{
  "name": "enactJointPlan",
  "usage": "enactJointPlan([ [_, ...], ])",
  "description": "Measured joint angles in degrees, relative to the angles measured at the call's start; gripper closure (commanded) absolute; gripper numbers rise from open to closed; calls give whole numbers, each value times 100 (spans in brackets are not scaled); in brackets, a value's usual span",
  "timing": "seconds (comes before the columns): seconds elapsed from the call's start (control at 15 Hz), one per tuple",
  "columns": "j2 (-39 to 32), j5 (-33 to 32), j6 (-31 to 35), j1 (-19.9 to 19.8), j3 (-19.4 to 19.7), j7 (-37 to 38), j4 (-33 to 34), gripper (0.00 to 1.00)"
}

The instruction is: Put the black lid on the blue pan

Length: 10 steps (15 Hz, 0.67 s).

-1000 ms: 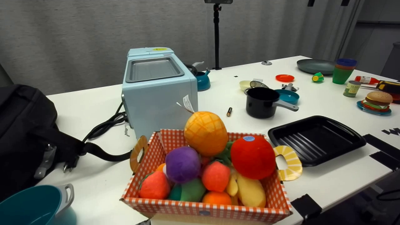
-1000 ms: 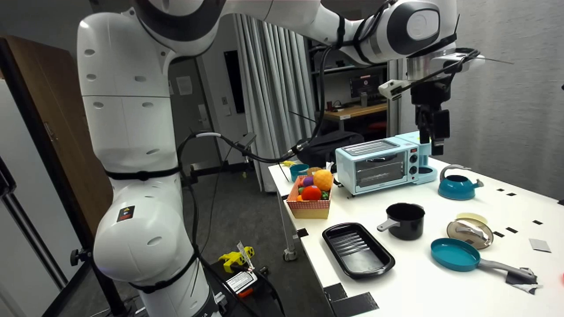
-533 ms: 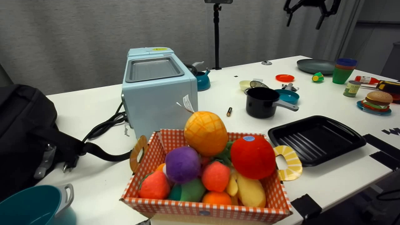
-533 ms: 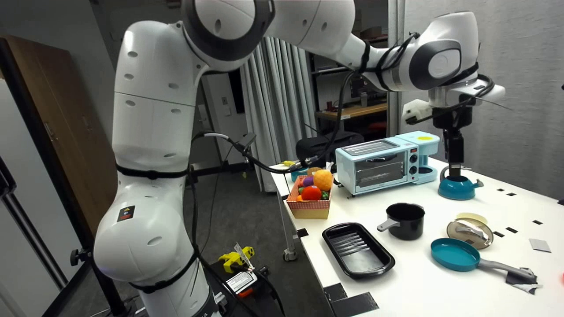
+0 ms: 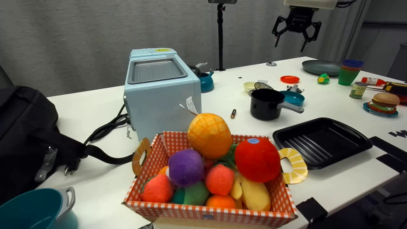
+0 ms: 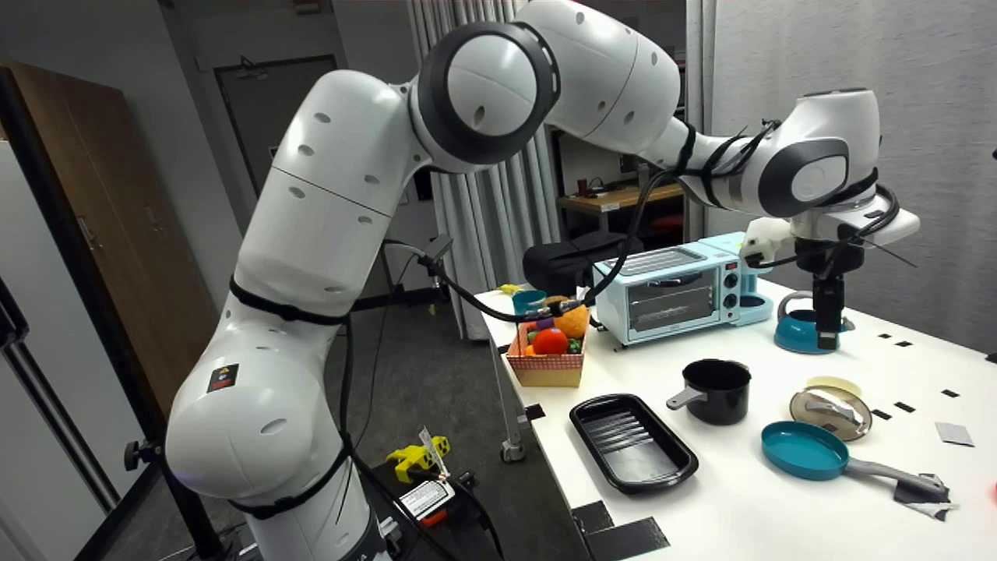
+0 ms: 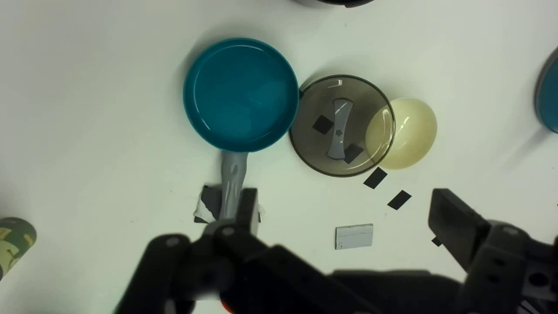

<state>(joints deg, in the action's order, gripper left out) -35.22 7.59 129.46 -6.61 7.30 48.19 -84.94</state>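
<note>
Above white table (image 7: 109,131), gripper (image 5: 289,48) with fingers (image 7: 453,226) apart, cream bowl (image 7: 414,131) partly under smoky lid (image 7: 342,126), black pot (image 6: 724,399) near teal pan (image 7: 242,93)

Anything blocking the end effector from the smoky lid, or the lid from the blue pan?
Nothing visible. In the wrist view the way looks clear from the open end effector to the smoky lid, and from there to the blue pan right beside it. The pale yellow bowl, partly under the lid, is on its other side.

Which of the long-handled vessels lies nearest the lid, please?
The teal pan, shallow and right beside the lid; the black pot, deeper, stands farther away.
</note>
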Motion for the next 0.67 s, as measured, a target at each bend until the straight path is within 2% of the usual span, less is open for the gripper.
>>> enactJointPlan([
  [0.67, -344, 48, -10, -4, 12, 62, 220, 0],
])
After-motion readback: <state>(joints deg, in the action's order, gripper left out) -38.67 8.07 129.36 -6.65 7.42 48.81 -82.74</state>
